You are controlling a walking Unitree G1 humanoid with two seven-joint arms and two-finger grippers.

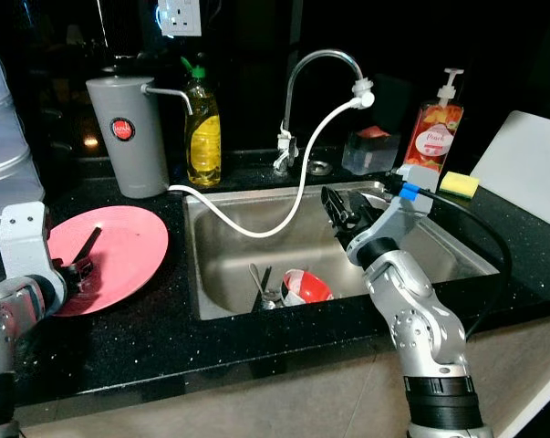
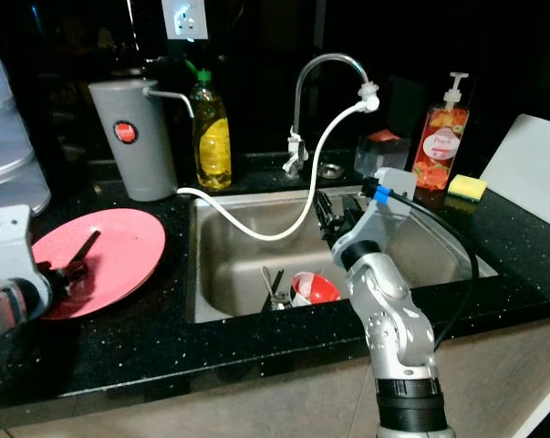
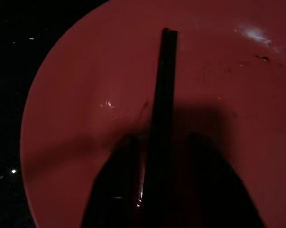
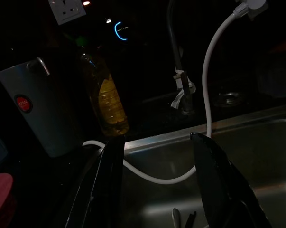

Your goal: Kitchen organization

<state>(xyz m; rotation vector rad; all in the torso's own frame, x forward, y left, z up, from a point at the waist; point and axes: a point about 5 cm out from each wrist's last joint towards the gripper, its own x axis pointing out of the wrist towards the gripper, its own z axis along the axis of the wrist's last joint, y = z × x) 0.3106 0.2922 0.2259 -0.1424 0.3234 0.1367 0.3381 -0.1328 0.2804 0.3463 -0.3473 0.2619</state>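
While the left pincer [image 1: 81,265] holds its open fingers around black chopsticks on the pink plate [image 1: 129,239] on the black bench [image 1: 119,347], the right pincer [image 1: 340,208] hangs with fingers apart above the steel sink [image 1: 233,274], red bowl [image 1: 304,286] below.

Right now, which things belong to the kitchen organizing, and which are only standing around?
In the job: pink plate, left gripper over it, red bowl and cutlery in sink, right gripper.
Standing around: grey canister, yellow bottle, soap dispenser, sponge.
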